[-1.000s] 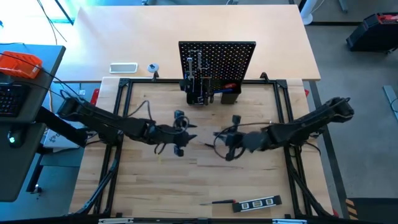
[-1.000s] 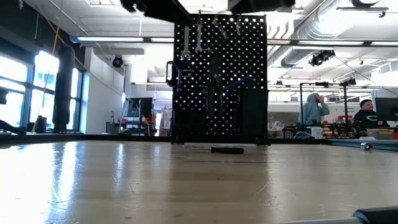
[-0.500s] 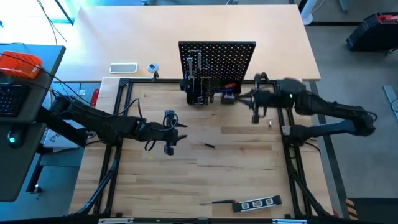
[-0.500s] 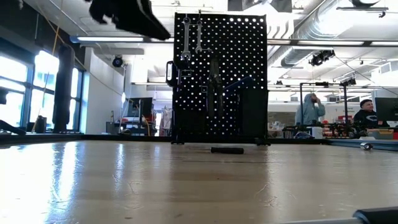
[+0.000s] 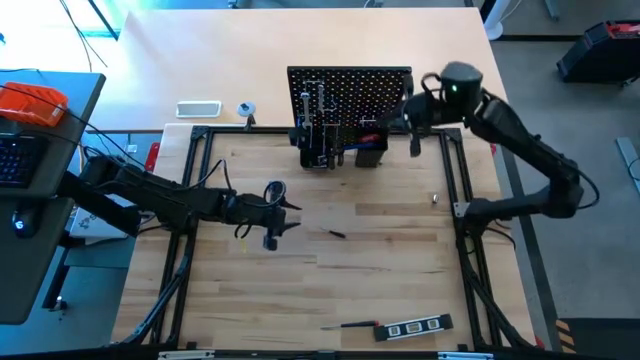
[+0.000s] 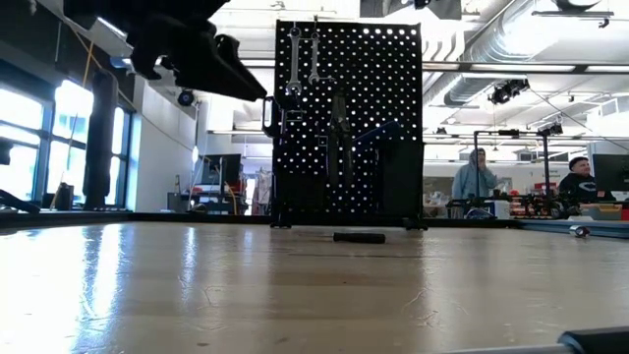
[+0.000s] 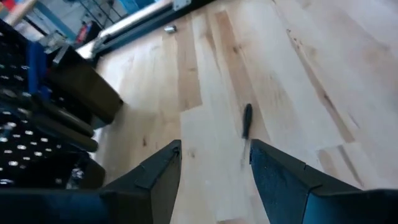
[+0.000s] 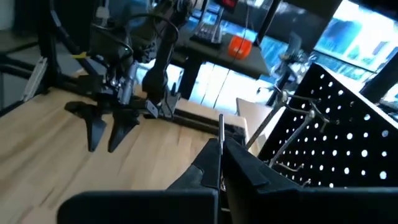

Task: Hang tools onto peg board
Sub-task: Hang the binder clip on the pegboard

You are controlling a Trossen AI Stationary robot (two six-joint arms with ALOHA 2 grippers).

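The wooden table [image 5: 390,290] carries the upright peg board [image 5: 350,95] at twelve o'clock from its middle, with wrenches [image 6: 303,61] hanging high on its face and black holder boxes [image 5: 340,152] at its foot.

The left gripper [image 5: 272,215] hovers over the table at about nine o'clock from its centre, fingers [image 7: 158,177] spread apart with nothing between them. A small dark screwdriver [image 5: 338,233] lies flat on the wood at about three o'clock from that gripper, near it but apart; its long axis runs roughly from ten to four o'clock in the overhead view.

The right gripper [image 5: 413,125] is raised at the peg board's three o'clock edge, its jaws closed on a thin silver tool [image 8: 221,140] that points toward the board.

At six o'clock, near the table's front edge, lie a black marked level [image 5: 412,326] and a second screwdriver [image 5: 352,325], both lengthwise from nine to three.
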